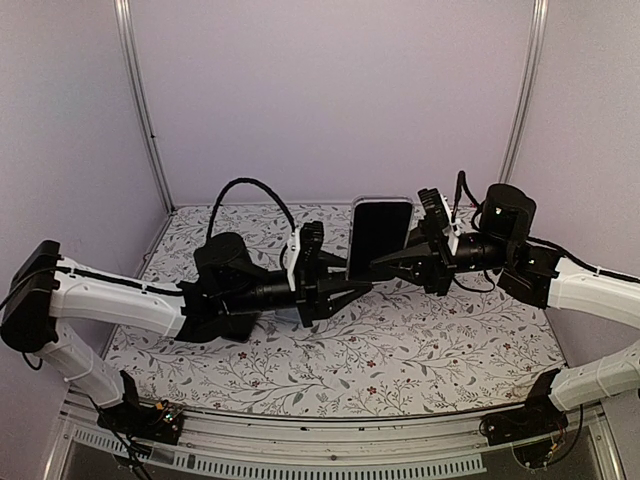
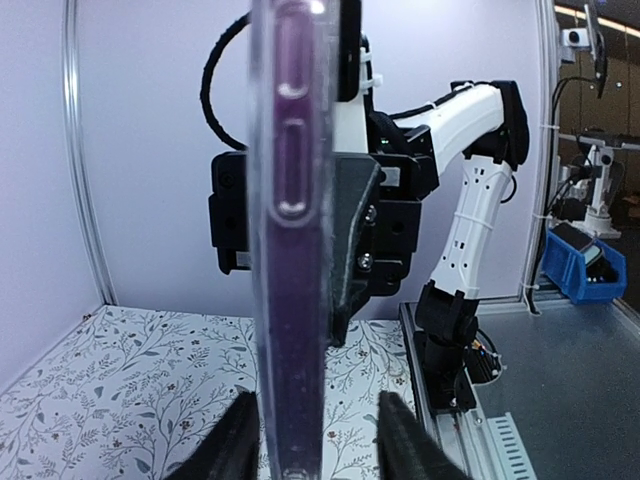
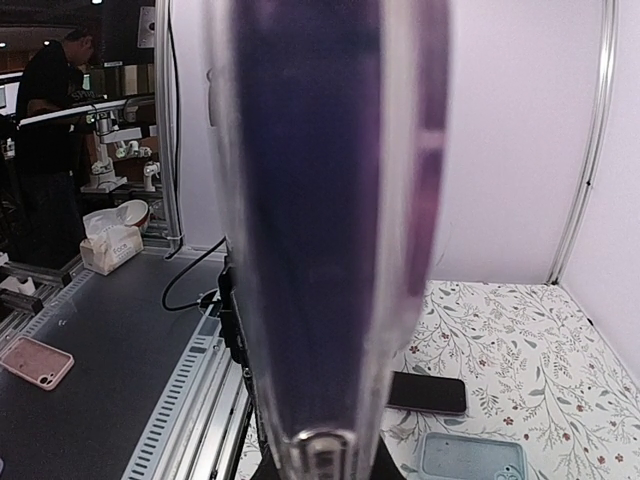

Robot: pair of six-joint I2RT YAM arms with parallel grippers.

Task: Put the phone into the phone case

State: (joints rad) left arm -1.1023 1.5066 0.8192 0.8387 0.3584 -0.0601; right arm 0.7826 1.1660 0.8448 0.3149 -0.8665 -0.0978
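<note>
The phone [image 1: 380,238] stands upright above the middle of the table, dark screen toward the top camera, with a clear phone case [image 2: 262,250] wrapped round its purple edge. My right gripper [image 1: 388,262] is shut on its lower right part. In the right wrist view the cased phone [image 3: 320,220] fills the middle and hides those fingers. My left gripper [image 1: 352,276] reaches in from the left and straddles the lower edge. In the left wrist view its fingertips [image 2: 400,440] stand apart, with table showing between the right one and the phone.
A second dark phone [image 3: 427,392] and a pale blue case [image 3: 470,458] lie flat on the floral table [image 1: 300,370] in the right wrist view. Metal posts [image 1: 140,100] and purple walls close the back and sides. A blue bin [image 2: 585,265] sits outside the cell.
</note>
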